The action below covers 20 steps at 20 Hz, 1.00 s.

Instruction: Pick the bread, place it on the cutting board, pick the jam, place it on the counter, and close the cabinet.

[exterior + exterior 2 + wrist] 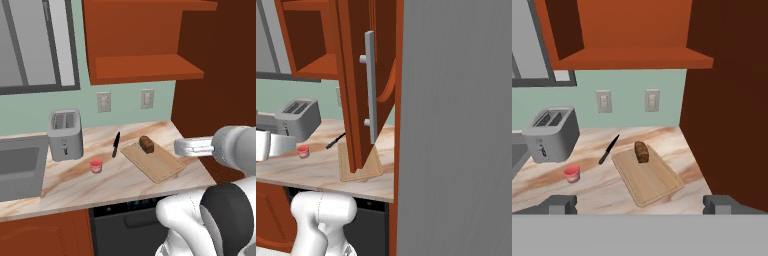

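Gripper (641, 202): jaws spread wide, nothing between them, hanging in the air above the front right part of the counter (110, 182), touching nothing

Straight ahead and below: cutting board (654, 185) lying flat and askew on the counter, with the bread (641, 151) resting on its far corner. Left of the board, a knife (608, 149) flat on the marble, clear of the board's edge. Further left, near the front, the jam (571, 173) upright on the counter, well apart from the board and just in front of the toaster (552, 132)

Judging by that layout, bread and jam count as placed; remaining step looks like shutting the cabinet (145, 67), open above the counter with its shelf bare. Door (358, 85) swung out towards the robot, edge-on in the right base view, long grey handle (370, 85) on its outer face

To do it well:
- Raise the hand first and go round to the door's outer face, well above the bread and board
- Leave the jaws open and press with a flat side of the hand, or hook the handle; no grasp seems needed
- Push near the free edge, far from the hinge, for an easy swing
- Follow the arc of the door instead of driving straight in
- Push slowly until flush with the cabinet front, to avoid a rebound
- Keep elbow and forearm away from the tall panel on the right
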{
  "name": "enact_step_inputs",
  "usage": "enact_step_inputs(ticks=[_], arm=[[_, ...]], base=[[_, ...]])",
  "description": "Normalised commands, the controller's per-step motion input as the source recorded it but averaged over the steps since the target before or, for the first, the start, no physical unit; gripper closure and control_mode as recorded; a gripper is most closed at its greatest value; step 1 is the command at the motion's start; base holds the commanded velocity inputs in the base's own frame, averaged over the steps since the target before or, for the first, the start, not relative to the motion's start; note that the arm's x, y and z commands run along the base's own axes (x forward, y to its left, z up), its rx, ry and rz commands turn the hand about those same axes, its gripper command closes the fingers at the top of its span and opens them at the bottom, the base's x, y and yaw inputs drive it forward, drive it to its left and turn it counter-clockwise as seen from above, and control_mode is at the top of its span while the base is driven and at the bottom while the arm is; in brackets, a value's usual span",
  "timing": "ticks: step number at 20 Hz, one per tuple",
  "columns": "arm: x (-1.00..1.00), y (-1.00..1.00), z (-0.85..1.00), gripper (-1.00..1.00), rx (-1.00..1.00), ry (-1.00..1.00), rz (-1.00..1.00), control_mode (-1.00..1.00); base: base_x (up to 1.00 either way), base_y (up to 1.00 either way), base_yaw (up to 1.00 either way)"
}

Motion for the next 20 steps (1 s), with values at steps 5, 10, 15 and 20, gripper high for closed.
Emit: enact_step_inputs(ticks=[5, 10, 15, 20], arm=[[-0.40, -0.22, 0.02, -1.00, 0.00, -0.02, 0.08, -1.00], [-0.29, -0.06, 0.00, -1.00, 0.00, 0.00, 0.03, -1.00], [-0.17, -0.07, 0.03, -1.00, 0.00, -0.01, 0.00, -1.00], [-0.04, -0.16, 0.01, -1.00, 0.00, -0.04, 0.00, -1.00]], base=[[0.00, 0.00, 0.00], [0.00, 0.00, 0.00], [0.00, 0.00, 0.00], [0.00, 0.00, 0.00]])
